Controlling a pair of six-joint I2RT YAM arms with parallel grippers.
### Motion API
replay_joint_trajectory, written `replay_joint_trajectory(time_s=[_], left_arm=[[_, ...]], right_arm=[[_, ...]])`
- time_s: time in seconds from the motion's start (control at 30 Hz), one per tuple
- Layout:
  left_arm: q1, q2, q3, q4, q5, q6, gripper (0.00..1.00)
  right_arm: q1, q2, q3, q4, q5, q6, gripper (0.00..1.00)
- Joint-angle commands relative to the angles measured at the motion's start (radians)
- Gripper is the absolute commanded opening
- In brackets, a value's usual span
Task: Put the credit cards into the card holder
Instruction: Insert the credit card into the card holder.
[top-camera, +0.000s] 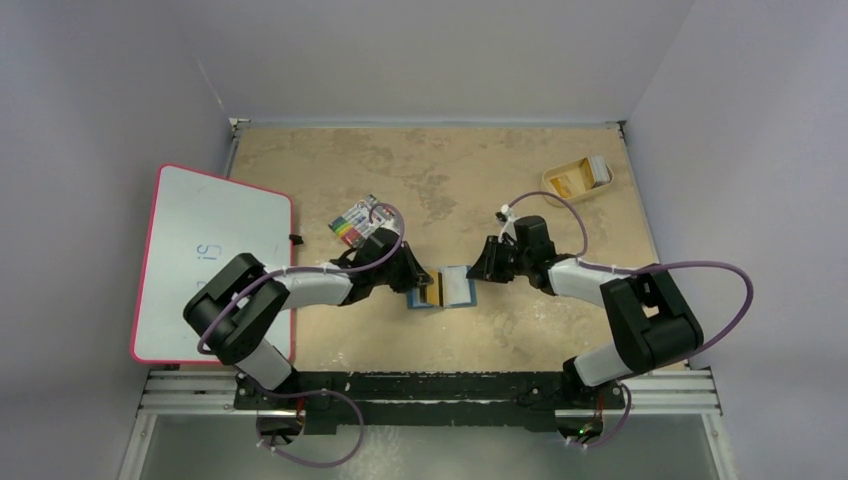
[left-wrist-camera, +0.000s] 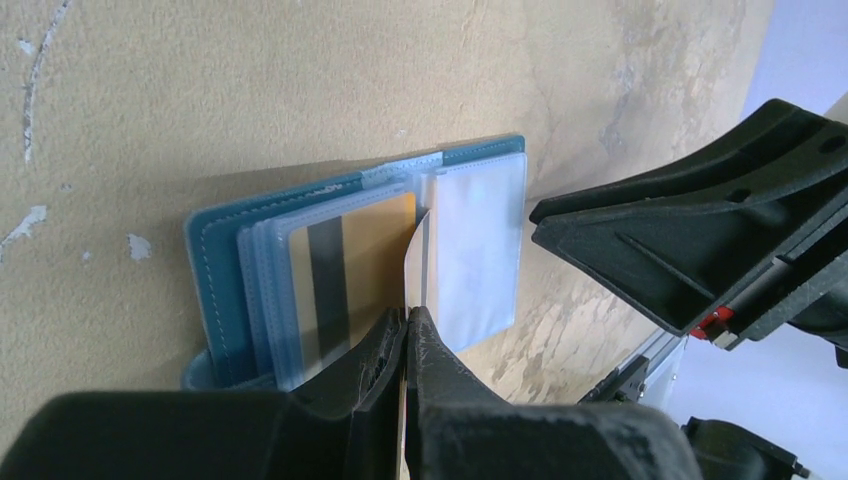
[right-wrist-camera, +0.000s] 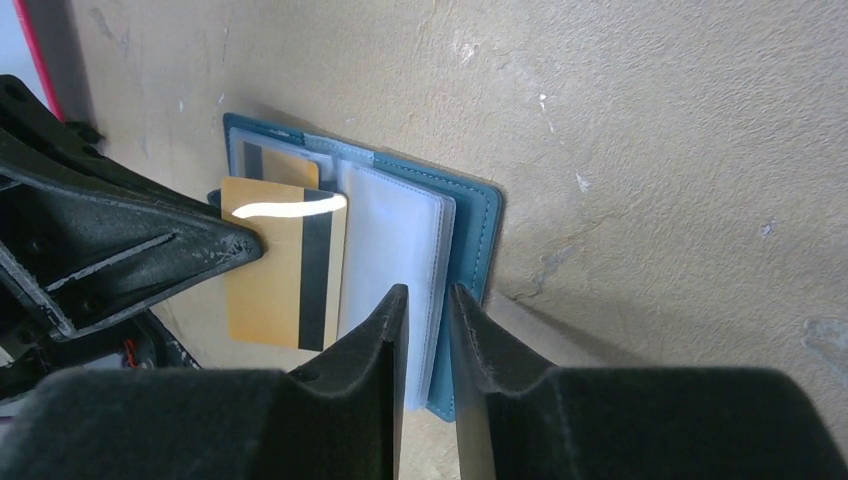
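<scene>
The blue card holder (top-camera: 455, 287) lies open on the table (top-camera: 400, 170), right between the two arms. The left end effector (left-wrist-camera: 408, 318) is pinched tight on a yellow credit card (right-wrist-camera: 270, 290), held just over the open pages. The right end effector (right-wrist-camera: 428, 300) is only a little open. The edge of a clear page (right-wrist-camera: 395, 230) sits in its gap, and I cannot tell if it grips it.

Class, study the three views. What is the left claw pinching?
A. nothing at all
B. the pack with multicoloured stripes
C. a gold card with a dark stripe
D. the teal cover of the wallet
C: the left claw is shut on a gold credit card, holding it over the open card holder.
</scene>
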Motion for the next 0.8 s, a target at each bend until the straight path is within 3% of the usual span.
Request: replay_joint_trajectory(time_s=[0.0,0.77], left_arm=[[0.004,0.037,0.033,-0.009,-0.050,0.010,0.00],[0.004,0.110,0.045,0.142,-0.027,-0.005,0.00]], right_arm=[[0.001,0.010,-0.010,0.031,-0.007,-0.027,0.23],[0.001,0.044,-0.020,0.029,-0.015,-0.048,0.16]])
